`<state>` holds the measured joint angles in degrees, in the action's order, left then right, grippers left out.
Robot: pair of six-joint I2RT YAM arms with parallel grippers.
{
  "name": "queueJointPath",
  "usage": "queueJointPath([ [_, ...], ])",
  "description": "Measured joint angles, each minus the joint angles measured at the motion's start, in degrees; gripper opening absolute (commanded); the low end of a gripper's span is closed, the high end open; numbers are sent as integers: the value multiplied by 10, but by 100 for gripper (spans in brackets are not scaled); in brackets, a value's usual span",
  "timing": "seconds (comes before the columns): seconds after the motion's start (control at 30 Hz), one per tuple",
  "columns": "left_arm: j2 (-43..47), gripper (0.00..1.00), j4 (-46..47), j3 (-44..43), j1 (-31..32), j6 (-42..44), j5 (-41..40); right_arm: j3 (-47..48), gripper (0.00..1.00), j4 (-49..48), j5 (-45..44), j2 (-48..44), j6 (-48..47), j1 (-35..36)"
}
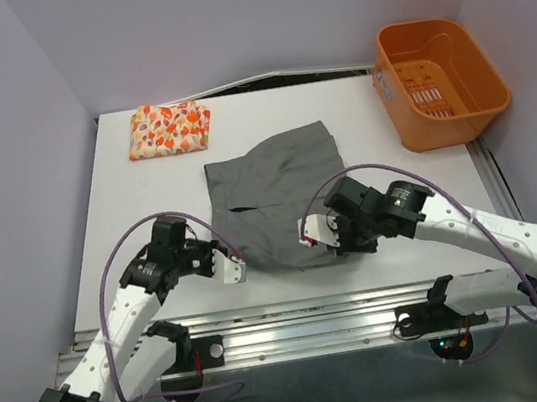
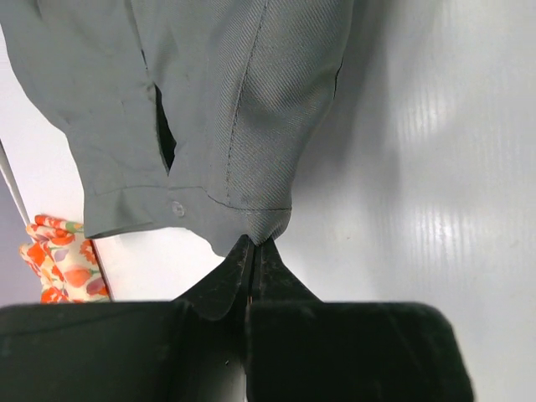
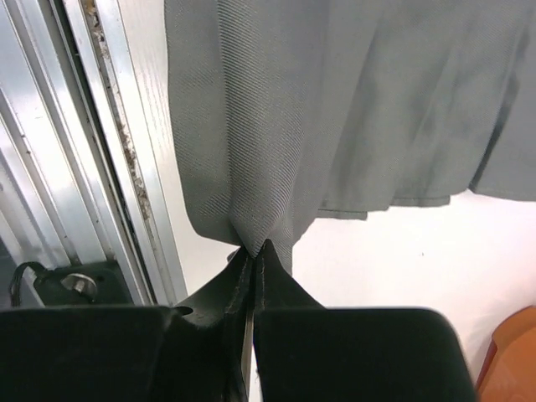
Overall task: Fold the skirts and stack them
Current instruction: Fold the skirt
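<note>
- Top view: the plain, soft dark grey skirt [image 1: 278,194] lies spread flat in the middle of the white table [image 1: 147,199], except for its near edge, which both grippers hold up. Its long axis runs from the near edge to the far edge, leaning a little to the far right.
- The left gripper [image 1: 234,265] is clamped on the near left corner and the right gripper [image 1: 307,233] on the near right end, where the arm hides the corner itself.
- The folded cream, leaf-print skirt [image 1: 169,129] sits well apart at the far left, and the orange plastic basket [image 1: 396,91] stands at the far right.
- If one arm lifts faster or travels further than the other, the fold would likely land skewed. A fold carried too far could crowd the leaf-print skirt.
- Left wrist view: the jaws are together on the very tip of the corner. A band with a small button [image 2: 177,208] lies just beside it, so the waist end seems to point toward the left side of the table.
- So little cloth sits in the pinch that the garment's weight may pull it free. Whether both layers are caught cannot be told, and a missed lower layer would stay on the table.
- Right wrist view: the jaws are shut on a small pucker of cloth just beside the metal rail [image 3: 92,151] at the table's edge. Pleats run from the hem at the right toward the waist at the left.
- The same thin hold risks slipping, and slack cloth could snag on the rail.
</note>
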<state>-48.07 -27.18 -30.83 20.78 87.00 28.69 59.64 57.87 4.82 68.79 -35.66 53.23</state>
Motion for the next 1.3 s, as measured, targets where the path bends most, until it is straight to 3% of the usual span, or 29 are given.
queueJointPath([
  [0.33,90,0,-69,-7,-4,-87,21,101,1,87,-56,-24,14,0],
  [0.53,88,0,-76,-48,-16,-157,32,152,1,83,-113,-24,-29,-13],
  [0.8,-53,0,-72,-156,-88,-197,104,279,1,36,-60,132,-135,-224],
  [0.97,-160,0,-65,-224,-138,-215,132,378,1,10,-23,244,-183,-263],
  [1.3,-418,0,6,-370,-173,-326,144,593,2,-65,-1,509,-254,-316],
])
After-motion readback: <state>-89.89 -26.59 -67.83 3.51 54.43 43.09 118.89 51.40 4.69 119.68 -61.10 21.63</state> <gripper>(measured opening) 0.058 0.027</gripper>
